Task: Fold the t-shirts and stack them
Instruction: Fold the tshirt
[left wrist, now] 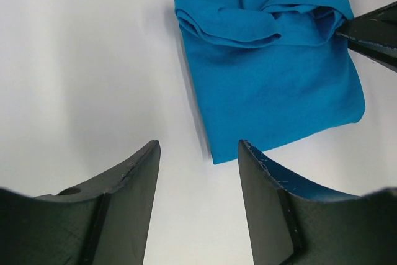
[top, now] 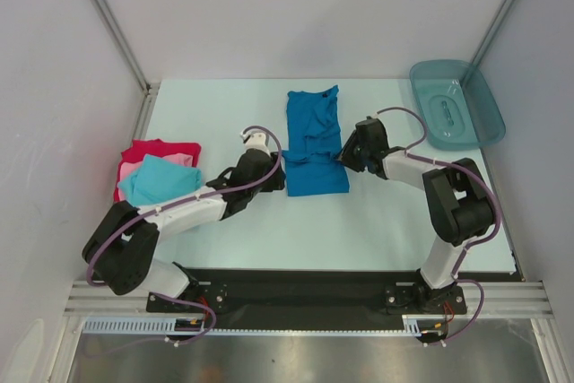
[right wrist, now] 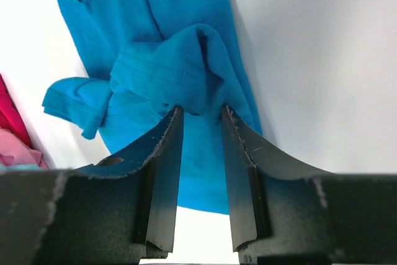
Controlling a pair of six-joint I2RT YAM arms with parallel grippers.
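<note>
A medium blue t-shirt (top: 314,141) (left wrist: 273,79) (right wrist: 167,29) lies partly folded lengthwise in the middle of the table. My right gripper (top: 345,155) (right wrist: 201,108) is at its right edge, jaws narrowed but still apart, with a bunched fold of the blue cloth between the fingertips. My left gripper (top: 276,177) (left wrist: 198,144) hangs open just short of the shirt's near left corner, nothing between its fingers. At the left lies a pile: a light turquoise t-shirt (top: 161,181) on a pink one (top: 132,170) and a red one (top: 170,147).
A teal translucent plastic tray (top: 457,105) stands at the back right corner. Grey walls and metal posts close the table on the left, right and back. The right gripper's dark finger (left wrist: 372,32) shows at the right edge of the left wrist view.
</note>
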